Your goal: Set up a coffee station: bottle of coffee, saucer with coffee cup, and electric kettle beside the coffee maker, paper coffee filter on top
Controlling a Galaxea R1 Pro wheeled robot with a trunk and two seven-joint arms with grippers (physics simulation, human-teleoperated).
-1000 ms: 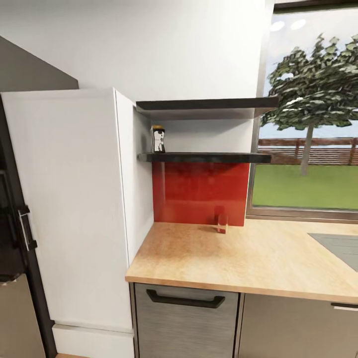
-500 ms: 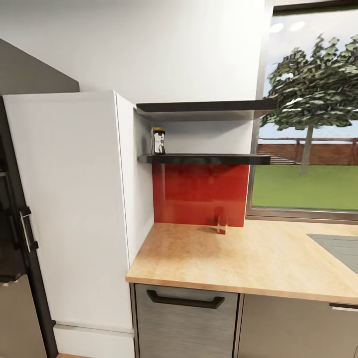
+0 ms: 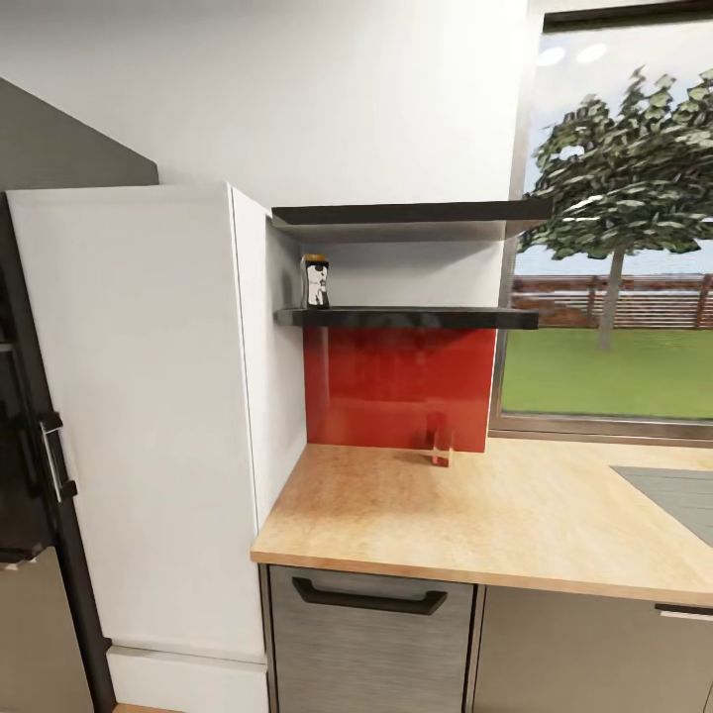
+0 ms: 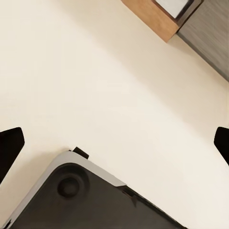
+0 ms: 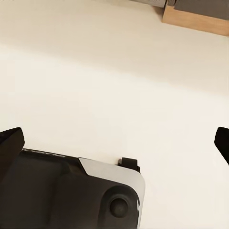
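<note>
The bottle of coffee [image 3: 315,280] stands upright at the left end of the lower dark kitchen shelf [image 3: 416,317], next to a tall white cabinet. Below it runs the light wood kitchen countertop [image 3: 475,525]. In the left wrist view, my left gripper [image 4: 114,145] is open, its dark fingertips [image 4: 9,148] far apart over pale floor. My right gripper [image 5: 116,142] is open in the same way in the right wrist view, with nothing between its fingertips [image 5: 10,143]. Both hang low above my grey base [image 4: 86,200].
A small reddish glass object [image 3: 439,446] stands on the counter against the red backsplash [image 3: 396,386]. The steel sink [image 3: 673,495] begins at the right. A tall white cabinet [image 3: 139,416] borders the counter's left end, with a window [image 3: 614,248] at the right.
The whole head view has shifted down a touch, so the camera moved. The bottle and the things on the counter stay where they were.
</note>
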